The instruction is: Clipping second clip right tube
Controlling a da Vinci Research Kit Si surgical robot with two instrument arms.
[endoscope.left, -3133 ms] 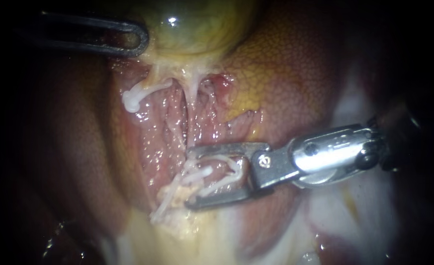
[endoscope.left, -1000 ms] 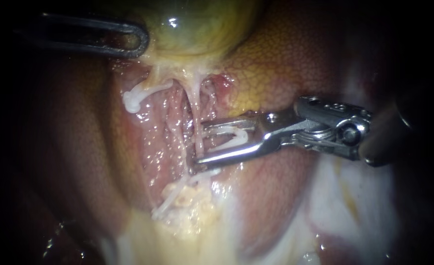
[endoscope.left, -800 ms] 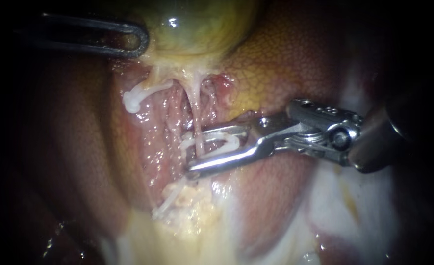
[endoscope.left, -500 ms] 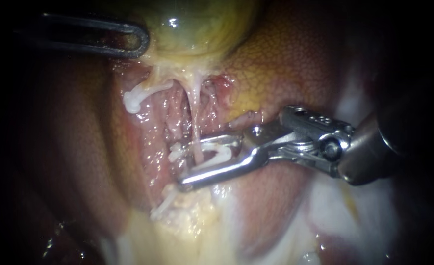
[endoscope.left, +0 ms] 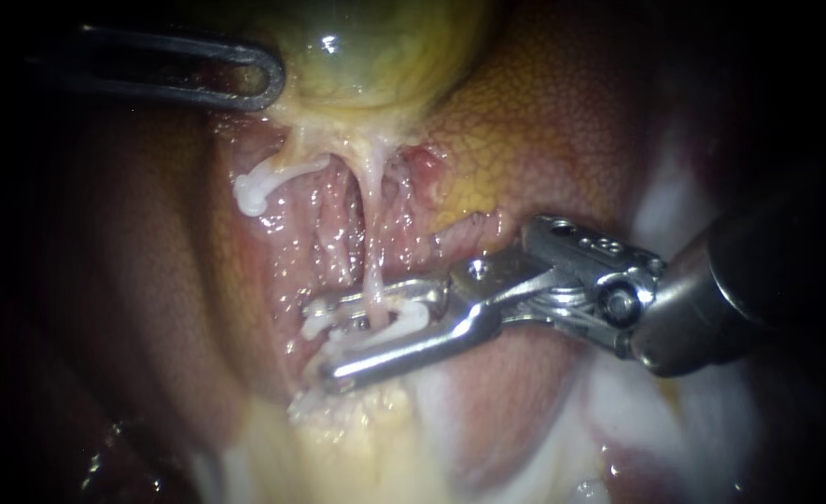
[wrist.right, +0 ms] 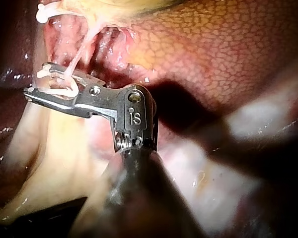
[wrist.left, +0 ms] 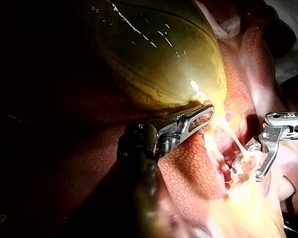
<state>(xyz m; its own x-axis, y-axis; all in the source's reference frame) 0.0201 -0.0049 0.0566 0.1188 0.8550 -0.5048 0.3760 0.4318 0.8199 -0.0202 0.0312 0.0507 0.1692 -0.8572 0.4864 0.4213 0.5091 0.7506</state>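
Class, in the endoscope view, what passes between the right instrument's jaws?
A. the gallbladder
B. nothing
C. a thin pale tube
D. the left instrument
C: the tube runs down from the gallbladder and crosses between the right instrument's jaws, which hold a white clip.

- This is a surgical bench. Mottled reddish-brown liver (endoscope.left: 562, 121), wet and glistening, fills the scene around both sets of jaws.
- A green-yellow gallbladder (endoscope.left: 385, 47) bulges just beside the left instrument (endoscope.left: 265, 79), whose slim dark jaws are closed on its lower edge.
- The right instrument (endoscope.left: 324, 343) is a thin shaft with a hinged steel tip. Its jaws press a white clip (endoscope.left: 403, 322) from both sides, and a pale tube (endoscope.left: 372, 252) runs through the gap.
- A fastened clip (endoscope.left: 249, 191) sits on a pale strand between the two sets of jaws.
- Bright light falls only near the jaws; farther out everything is dark.
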